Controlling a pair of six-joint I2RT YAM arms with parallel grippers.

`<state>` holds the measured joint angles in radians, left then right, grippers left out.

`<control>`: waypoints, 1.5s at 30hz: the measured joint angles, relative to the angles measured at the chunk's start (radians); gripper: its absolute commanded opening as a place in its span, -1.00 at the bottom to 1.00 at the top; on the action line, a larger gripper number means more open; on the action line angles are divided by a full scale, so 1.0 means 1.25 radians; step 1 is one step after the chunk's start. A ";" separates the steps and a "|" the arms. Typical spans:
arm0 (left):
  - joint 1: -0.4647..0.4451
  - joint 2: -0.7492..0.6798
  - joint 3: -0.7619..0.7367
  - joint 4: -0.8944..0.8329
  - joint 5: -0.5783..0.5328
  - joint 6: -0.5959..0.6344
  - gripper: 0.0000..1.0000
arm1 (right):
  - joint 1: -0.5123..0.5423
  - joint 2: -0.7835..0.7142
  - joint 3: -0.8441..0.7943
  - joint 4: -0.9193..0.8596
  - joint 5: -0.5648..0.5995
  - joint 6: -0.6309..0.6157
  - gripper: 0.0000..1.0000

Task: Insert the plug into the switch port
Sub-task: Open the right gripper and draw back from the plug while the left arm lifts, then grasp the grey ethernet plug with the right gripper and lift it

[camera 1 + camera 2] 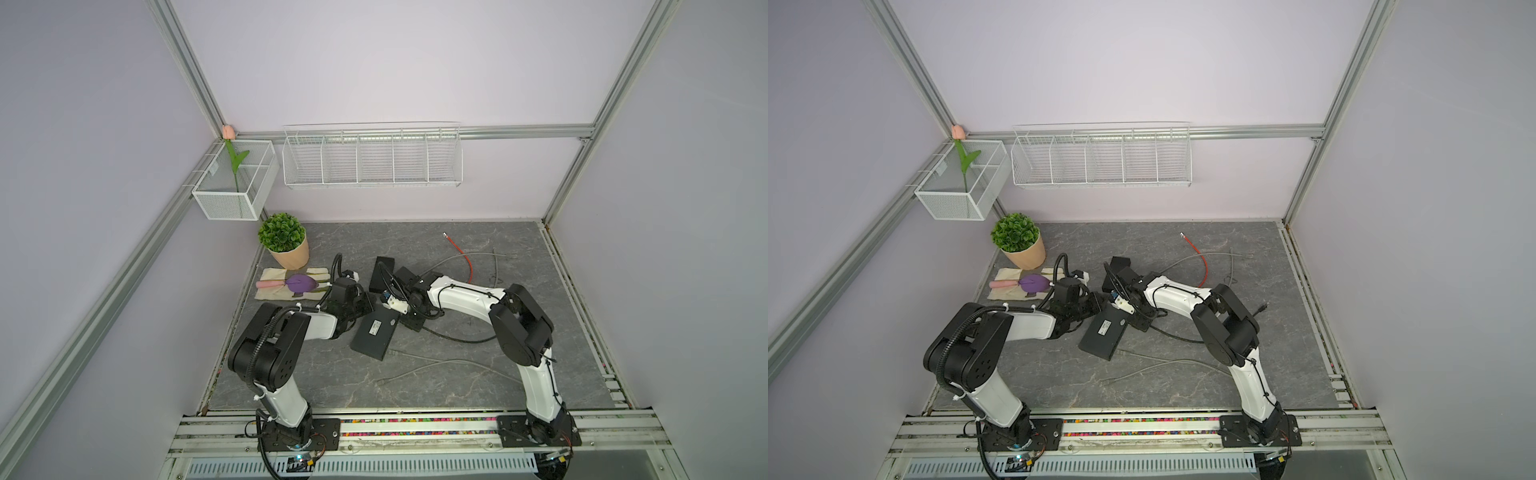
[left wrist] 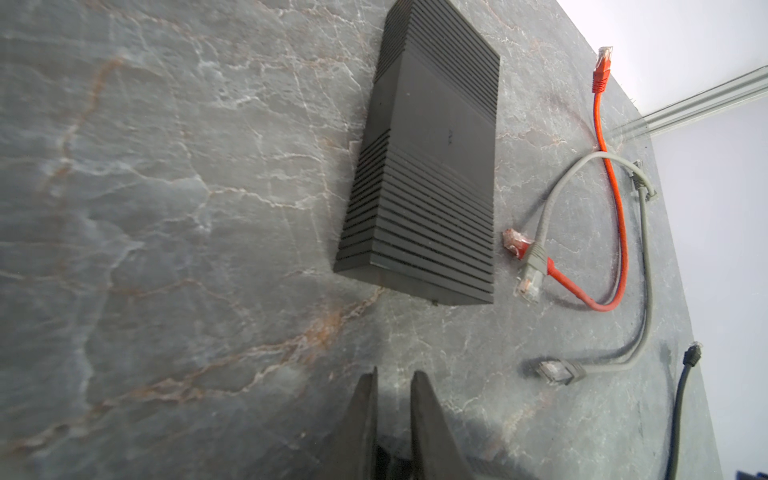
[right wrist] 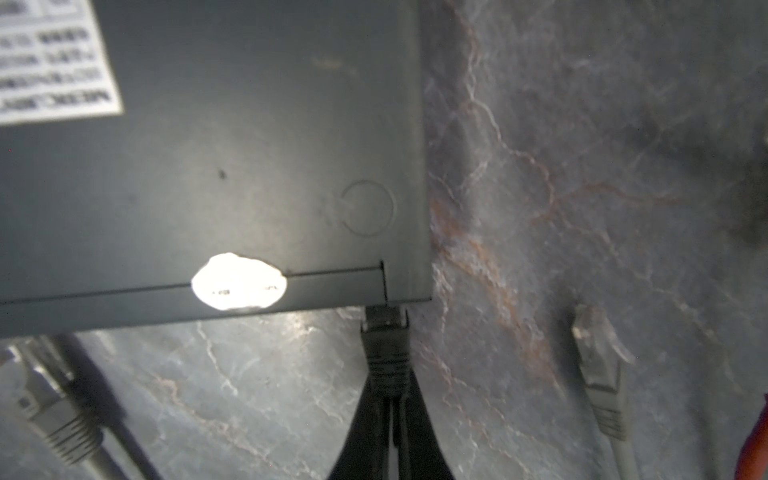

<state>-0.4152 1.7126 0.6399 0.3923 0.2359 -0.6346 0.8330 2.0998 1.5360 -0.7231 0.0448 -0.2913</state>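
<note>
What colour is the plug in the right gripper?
Black plug, pinched in the right gripper; clearest in the right wrist view.

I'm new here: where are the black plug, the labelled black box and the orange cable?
black plug (image 3: 386,349), right wrist view, on its ribbed boot.
labelled black box (image 1: 370,338), a top view, on its flat upper face.
orange cable (image 2: 601,79), left wrist view, on the orange boot at one end.

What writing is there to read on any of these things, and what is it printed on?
"MERCURY" (probably; it is blurred): white label on the black box.
Other lines on that label: too blurred to read.
White oval sticker on the box's edge: marks too small to read.
Nothing else shows readable text.
</note>
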 measured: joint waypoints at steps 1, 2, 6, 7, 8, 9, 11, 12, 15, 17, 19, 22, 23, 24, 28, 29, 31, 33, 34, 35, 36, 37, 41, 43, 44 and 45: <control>0.000 -0.003 0.001 -0.007 -0.001 0.000 -0.68 | 0.000 0.000 0.000 0.000 0.000 0.000 -0.86; 0.001 -0.008 0.001 -0.015 -0.001 0.000 -0.65 | 0.000 0.000 0.000 0.000 0.001 0.000 -0.82; 0.048 -0.057 -0.009 -0.086 0.027 0.000 -0.35 | 0.002 0.000 -0.004 0.065 0.000 -0.005 -0.32; 0.067 -0.078 -0.012 -0.113 0.046 0.000 -0.23 | 0.004 0.000 -0.004 0.106 -0.003 -0.006 -0.25; 0.083 -0.099 -0.013 -0.135 0.060 0.000 -0.18 | 0.007 -0.001 -0.003 0.136 -0.003 -0.004 -0.24; 0.098 -0.125 -0.013 -0.157 0.074 0.003 -0.12 | 0.011 -0.004 -0.003 0.166 -0.001 -0.003 -0.24; 0.124 -0.175 -0.013 -0.193 0.082 0.008 0.02 | 0.017 -0.018 -0.004 0.200 0.009 -0.002 -0.23; 0.140 -0.208 -0.012 -0.215 0.080 0.010 0.05 | 0.020 -0.029 -0.005 0.209 0.013 -0.001 -0.22; 0.178 -0.296 -0.001 -0.284 0.058 0.021 0.06 | 0.022 -0.083 -0.019 0.218 0.036 0.000 -0.20; 0.191 -0.355 0.016 -0.322 0.043 0.031 0.03 | 0.023 -0.124 -0.031 0.215 0.052 0.000 -0.19; 0.192 -0.407 0.034 -0.354 0.039 0.039 -0.03 | 0.025 -0.175 -0.048 0.206 0.062 0.002 -0.18; 0.185 -0.476 0.045 -0.393 0.038 0.051 -0.05 | 0.042 -0.250 -0.089 0.191 0.074 0.006 -0.14; 0.177 -0.494 0.045 -0.407 0.037 0.053 -0.05 | 0.051 -0.268 -0.104 0.187 0.076 0.010 -0.13; 0.162 -0.512 0.042 -0.421 0.033 0.054 -0.05 | 0.064 -0.286 -0.124 0.183 0.075 0.015 -0.13; 0.084 -0.592 -0.013 -0.449 0.027 0.053 -0.05 | 0.121 -0.295 -0.191 0.167 0.074 0.036 -0.14; 0.073 -0.611 -0.034 -0.454 0.028 0.050 -0.05 | 0.132 -0.291 -0.207 0.163 0.072 0.041 -0.15; 0.064 -0.652 -0.083 -0.470 0.033 0.042 -0.07 | 0.150 -0.282 -0.251 0.162 0.065 0.054 -0.16; 0.061 -0.694 -0.124 -0.489 0.037 0.031 -0.06 | 0.154 -0.273 -0.286 0.158 0.057 0.067 -0.16; 0.059 -0.716 -0.142 -0.497 0.039 0.027 -0.07 | 0.155 -0.269 -0.299 0.157 0.055 0.073 -0.16; 0.057 -0.736 -0.154 -0.504 0.041 0.022 -0.07 | 0.156 -0.266 -0.309 0.157 0.054 0.079 -0.16; 0.054 -0.757 -0.165 -0.512 0.042 0.018 -0.07 | 0.158 -0.262 -0.316 0.156 0.054 0.085 -0.16; 0.052 -0.778 -0.172 -0.520 0.043 0.014 -0.07 | 0.161 -0.257 -0.319 0.156 0.053 0.090 -0.16; 0.047 -0.818 -0.179 -0.528 0.046 0.006 -0.09 | 0.182 -0.237 -0.317 0.161 0.053 0.103 -0.18; 0.044 -0.818 -0.182 -0.526 0.048 0.004 -0.09 | 0.190 -0.221 -0.316 0.161 0.053 0.108 -0.20; 0.043 -0.816 -0.186 -0.525 0.050 0.002 -0.10 | 0.192 -0.215 -0.316 0.161 0.053 0.108 -0.23; 0.042 -0.814 -0.191 -0.524 0.052 0.000 -0.10 | 0.193 -0.208 -0.316 0.161 0.053 0.109 -0.29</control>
<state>-0.3630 0.6956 0.4011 -0.2630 0.3016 -0.6350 1.0748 1.8397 1.1404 -0.5224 0.1112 -0.1555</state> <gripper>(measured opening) 0.453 0.390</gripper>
